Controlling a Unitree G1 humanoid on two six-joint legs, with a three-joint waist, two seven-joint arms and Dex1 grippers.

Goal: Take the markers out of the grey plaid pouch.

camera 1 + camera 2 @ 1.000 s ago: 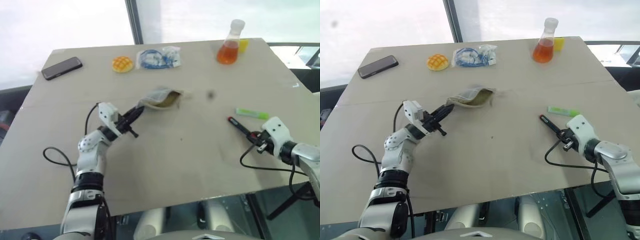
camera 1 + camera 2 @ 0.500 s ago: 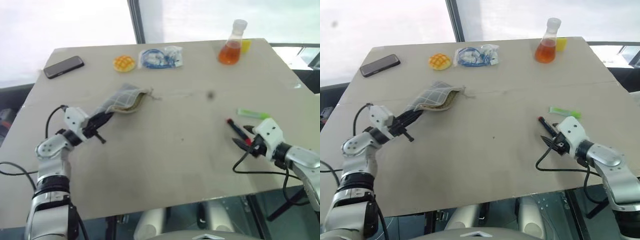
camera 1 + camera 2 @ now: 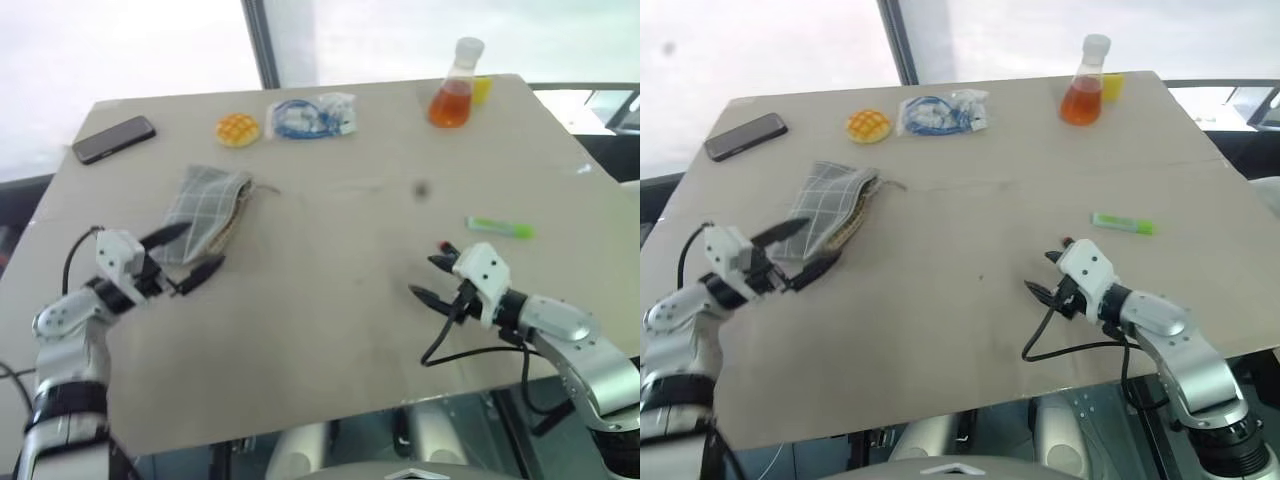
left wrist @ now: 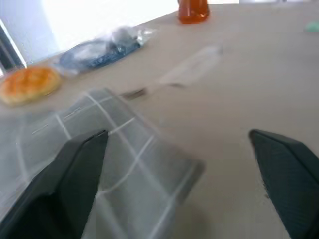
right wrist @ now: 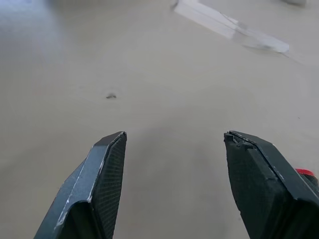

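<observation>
The grey plaid pouch (image 3: 205,208) lies on the left part of the table, its yellowish lining showing along one edge. My left gripper (image 3: 188,254) is open just in front of the pouch, whose near corner lies between the spread fingers (image 4: 75,169). A lime green marker (image 3: 500,228) lies on the table at the right. My right gripper (image 3: 428,278) is open with nothing between its fingers (image 5: 99,189), left of the green marker. A red marker tip (image 3: 443,246) peeks out beside its far finger; the rest is hidden by the hand.
Along the far edge lie a black phone (image 3: 113,138), a yellow bun-shaped thing (image 3: 238,129), a blue cable bundle in clear plastic (image 3: 312,115) and a flask of orange liquid (image 3: 452,98). Loose cables hang from both wrists. The table (image 3: 330,300) ends well below both hands.
The left gripper dragged the pouch to the left, then opened and let it go. The right gripper opened wider and moved left, away from the green marker.
</observation>
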